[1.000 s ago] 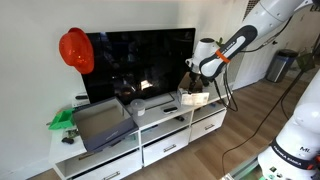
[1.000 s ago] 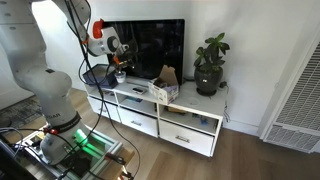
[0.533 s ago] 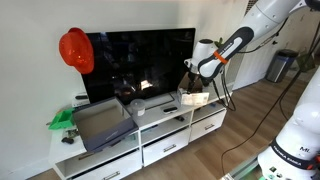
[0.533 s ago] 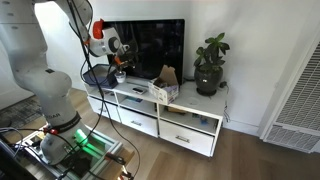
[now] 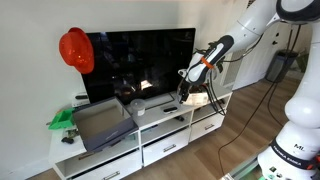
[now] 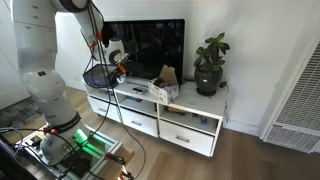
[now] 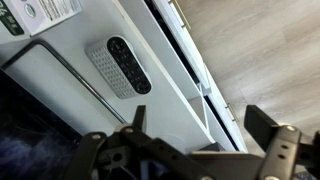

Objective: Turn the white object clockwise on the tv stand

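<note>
1. Approach step: the gripper (image 7: 201,132) is hovering over the tv stand (image 7: 172,92), fingers spread wide and holding nothing.
2. The white object (image 7: 120,67) is lying flat on the stand top, apart from the fingers.
3. Next move probably calls for lowering, closing on it and twisting clockwise.

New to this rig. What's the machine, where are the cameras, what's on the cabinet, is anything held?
It is a robot arm steered by a person. Two pictures come from cameras standing in the room, facing the white tv stand from different spots. The third looks down from the arm's wrist, so its two fingers show at the bottom edge. On the stand: a black TV, a potted plant, a small box, and a flat grey remote-like device under the wrist. The fingers stand apart with nothing between them, so nothing is held.
</note>
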Controlling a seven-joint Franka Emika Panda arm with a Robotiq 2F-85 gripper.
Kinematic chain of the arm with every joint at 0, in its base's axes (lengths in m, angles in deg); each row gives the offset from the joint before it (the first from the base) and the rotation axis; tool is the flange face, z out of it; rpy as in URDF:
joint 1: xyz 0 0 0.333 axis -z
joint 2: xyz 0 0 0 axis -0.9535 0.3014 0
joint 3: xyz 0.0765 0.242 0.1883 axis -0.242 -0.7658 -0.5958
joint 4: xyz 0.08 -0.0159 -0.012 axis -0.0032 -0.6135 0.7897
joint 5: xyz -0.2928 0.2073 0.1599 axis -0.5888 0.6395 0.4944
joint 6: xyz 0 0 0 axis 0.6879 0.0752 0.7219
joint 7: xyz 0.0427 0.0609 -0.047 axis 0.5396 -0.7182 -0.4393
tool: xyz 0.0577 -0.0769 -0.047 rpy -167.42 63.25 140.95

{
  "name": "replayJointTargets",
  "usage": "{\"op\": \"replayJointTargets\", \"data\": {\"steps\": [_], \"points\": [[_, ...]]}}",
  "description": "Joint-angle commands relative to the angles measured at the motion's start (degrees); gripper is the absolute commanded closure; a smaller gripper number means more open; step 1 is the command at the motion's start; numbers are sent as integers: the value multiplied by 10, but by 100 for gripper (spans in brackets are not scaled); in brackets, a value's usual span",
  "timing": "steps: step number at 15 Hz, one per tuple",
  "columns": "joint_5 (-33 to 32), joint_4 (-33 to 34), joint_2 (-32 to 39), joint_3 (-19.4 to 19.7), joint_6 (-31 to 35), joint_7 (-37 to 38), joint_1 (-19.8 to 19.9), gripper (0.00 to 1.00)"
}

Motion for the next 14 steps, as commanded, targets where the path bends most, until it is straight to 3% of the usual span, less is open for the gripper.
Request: {"op": "replayJointTargets", "data": {"steps": [1,10,14], "points": [[-8,64,70,-15,-17,-83,38,0],[-67,161,181,39,-37,-122,15,0],[-98,213,216,57,-76,-130,-5,0]]}}
